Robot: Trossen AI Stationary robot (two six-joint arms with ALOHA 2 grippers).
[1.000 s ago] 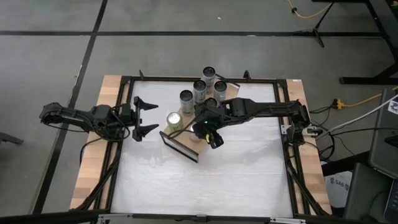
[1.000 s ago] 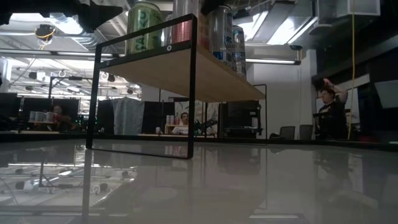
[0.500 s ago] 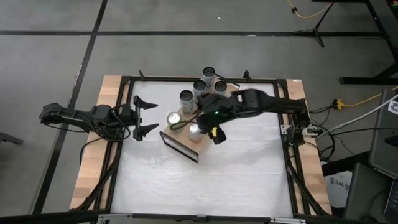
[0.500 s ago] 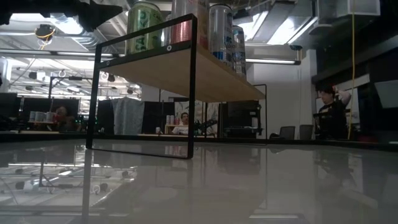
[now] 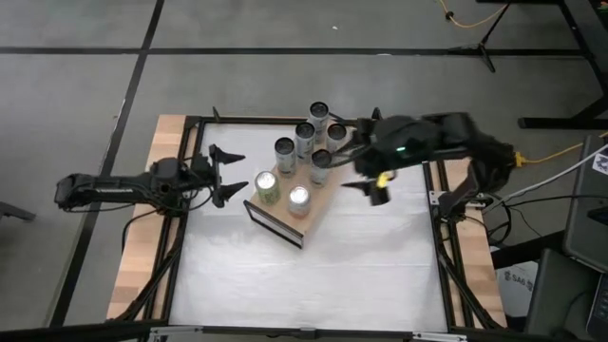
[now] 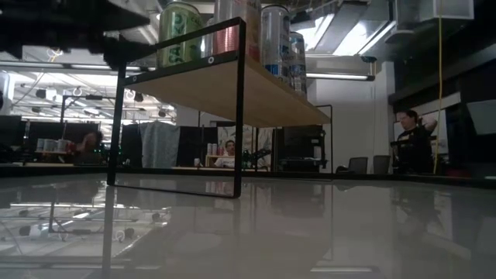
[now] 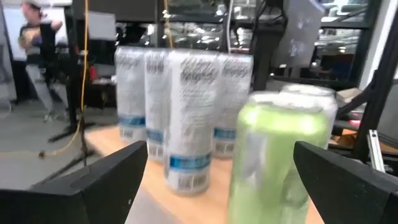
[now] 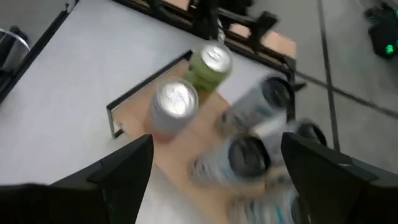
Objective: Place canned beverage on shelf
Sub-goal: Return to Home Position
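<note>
Seven cans in all, every one upright on the shelf (image 5: pixel 318 190), none on the tabletop (image 5: pixel 313 275).

- **Count:** one green can (image 5: pixel 266 182), one pink can (image 5: pixel 298 198) with a silver lid, and five slim cans (image 5: pixel 305 131) with dark lids.
- **Layout:** the green and pink cans stand side by side at the shelf's near end. The slim ones are grouped behind them toward the far end.
- **Can look:** the left wrist view shows slim cans that are white with a blue band, tall cylinders, and smooth metal. The green can is wider.
- **Shelf:** one long flat light-wood board, set diagonally on the glossy white tabletop. It is raised on thin black metal frame ends, open rectangles in the low view.
- **Left hand (image 5: pixel 226 176):** released, its two dark pointed fingers spread wide and holding nothing. It is just beside the green can and not touching it.
- **Right hand (image 5: pixel 369 190):** released, fingers wide apart and empty. It is on the shelf's other side, clear of the cans.
- **Background:** a person (image 6: pixel 411 143) stands far off in the room.
</note>
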